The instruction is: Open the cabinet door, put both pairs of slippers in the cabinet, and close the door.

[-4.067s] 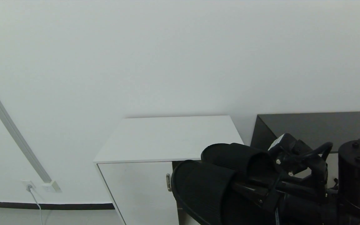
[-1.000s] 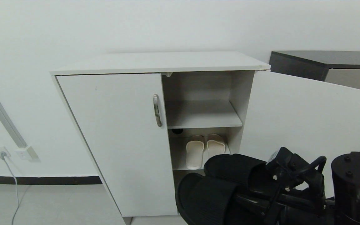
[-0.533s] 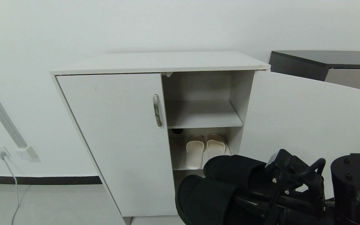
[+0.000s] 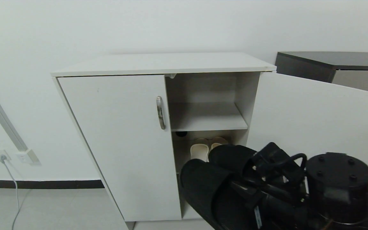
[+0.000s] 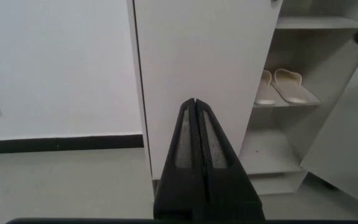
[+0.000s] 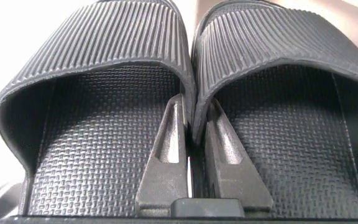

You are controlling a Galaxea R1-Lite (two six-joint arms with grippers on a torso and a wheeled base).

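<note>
The cabinet (image 4: 158, 64) at mid-task, as the head camera sees it. The right door (image 4: 315, 115) stands swung wide toward 3 o'clock of the opening. The left door (image 4: 113, 137), with its metal handle (image 4: 160, 112), is closed. The opening step therefore reads as done.

The white slippers (image 4: 199, 149) lie side by side on the middle shelf (image 4: 182, 159), at 6 o'clock below the upper shelf (image 4: 208, 116), so one pair is already stored.

The black slippers (image 4: 216, 188) are in the air at 5 o'clock of the head view. Their toes point toward the cabinet, and they sit just in front of the opening, partly covering the white pair from this camera. The right gripper (image 6: 190, 121) holds them: its two fingers are nearly together, pinching the touching inner walls of both slippers (one finger inside each shoe). The left gripper (image 5: 195, 106) hangs before the closed left door, fingers pressed together with nothing between them.

Remaining, by judgement:
- carry the black pair through the opening onto a shelf; the bottom shelf (image 5: 269, 152) lies at 6 o'clock below the white pair;
- release and withdraw;
- swing the right door closed.

Roughly half the task appears complete.

At 2 o'clock, beside the cabinet, is a dark counter (image 4: 331, 60). At 8 o'clock is a wall socket (image 4: 2, 156) with its cable.
</note>
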